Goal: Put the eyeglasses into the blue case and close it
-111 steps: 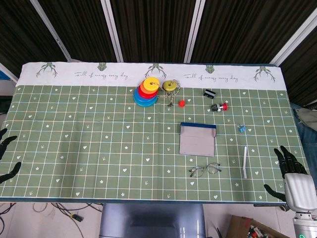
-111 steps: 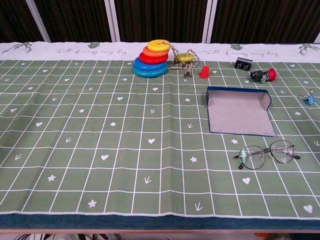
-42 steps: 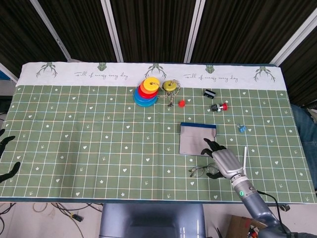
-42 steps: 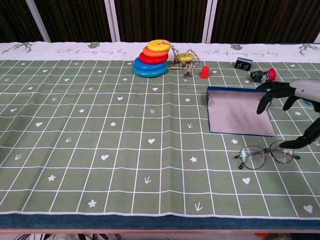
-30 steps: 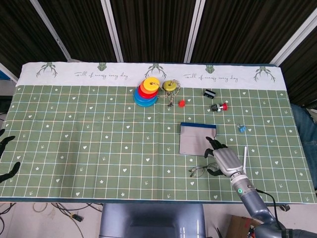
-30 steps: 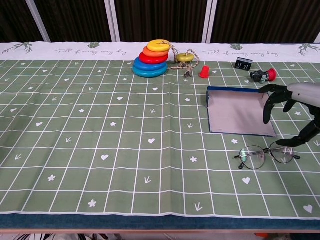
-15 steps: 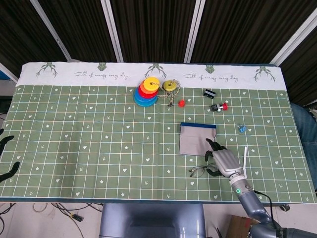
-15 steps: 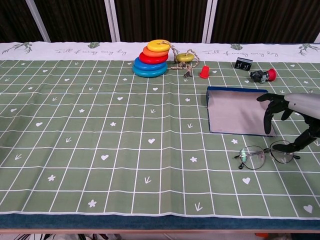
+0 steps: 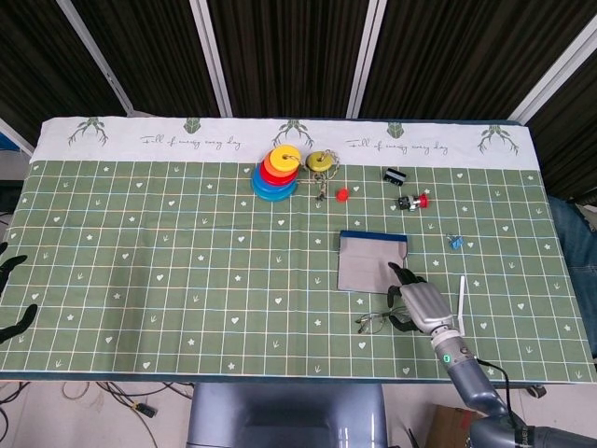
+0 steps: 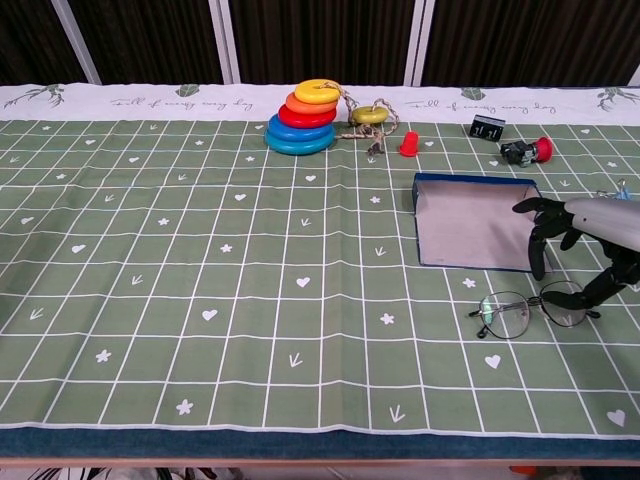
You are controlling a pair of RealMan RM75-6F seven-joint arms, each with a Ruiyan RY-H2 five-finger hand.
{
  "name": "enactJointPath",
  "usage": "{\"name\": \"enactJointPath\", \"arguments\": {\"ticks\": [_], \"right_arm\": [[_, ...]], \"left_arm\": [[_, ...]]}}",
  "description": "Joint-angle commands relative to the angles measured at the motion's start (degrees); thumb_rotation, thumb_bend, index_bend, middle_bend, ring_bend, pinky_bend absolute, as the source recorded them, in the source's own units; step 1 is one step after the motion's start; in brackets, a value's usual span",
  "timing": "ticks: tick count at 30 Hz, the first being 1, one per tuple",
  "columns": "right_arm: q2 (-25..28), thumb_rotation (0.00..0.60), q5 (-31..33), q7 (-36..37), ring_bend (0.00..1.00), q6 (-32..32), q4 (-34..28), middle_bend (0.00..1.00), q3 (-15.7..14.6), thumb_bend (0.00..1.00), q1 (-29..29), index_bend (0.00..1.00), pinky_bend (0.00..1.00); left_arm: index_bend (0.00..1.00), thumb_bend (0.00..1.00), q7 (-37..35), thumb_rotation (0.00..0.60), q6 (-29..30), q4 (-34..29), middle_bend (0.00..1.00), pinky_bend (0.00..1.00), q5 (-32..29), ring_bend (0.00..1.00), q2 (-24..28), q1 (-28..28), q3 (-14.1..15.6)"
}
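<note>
- Eyeglasses (image 10: pixel 530 311) lie flat on the desk (image 10: pixel 200 260), at 6 o'clock of the open blue case (image 10: pixel 478 234)
- Long axis runs 9 to 3 o'clock
- Right hand (image 10: pixel 585 245), the nearer, fingers spread, holds nothing, over their 3 o'clock lens
- Left hand (image 9: pixel 9 294) open, well apart

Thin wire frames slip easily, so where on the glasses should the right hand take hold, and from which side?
Probably the right-hand lens rim or its hinge corner, from above and the right. The glasses lie flat, lenses side by side, near the case. The right hand hangs over that end, thumb low by the rim and fingers spread above, so a pinch there needs little travel.
</note>
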Motion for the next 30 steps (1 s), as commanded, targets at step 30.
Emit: {"name": "enactJointPath", "arguments": {"ticks": [30], "right_arm": [[-1.4, 0.6, -0.7, 1.2, 0.12, -0.7, 2.0, 0.02, -0.9, 0.41, 0.6, 0.58, 0.25]], "left_arm": [[0.16, 0.31, 0.4, 0.6, 0.0, 0.1, 0.01, 0.0, -0.3, 0.0, -0.2, 0.0, -0.1]]}}
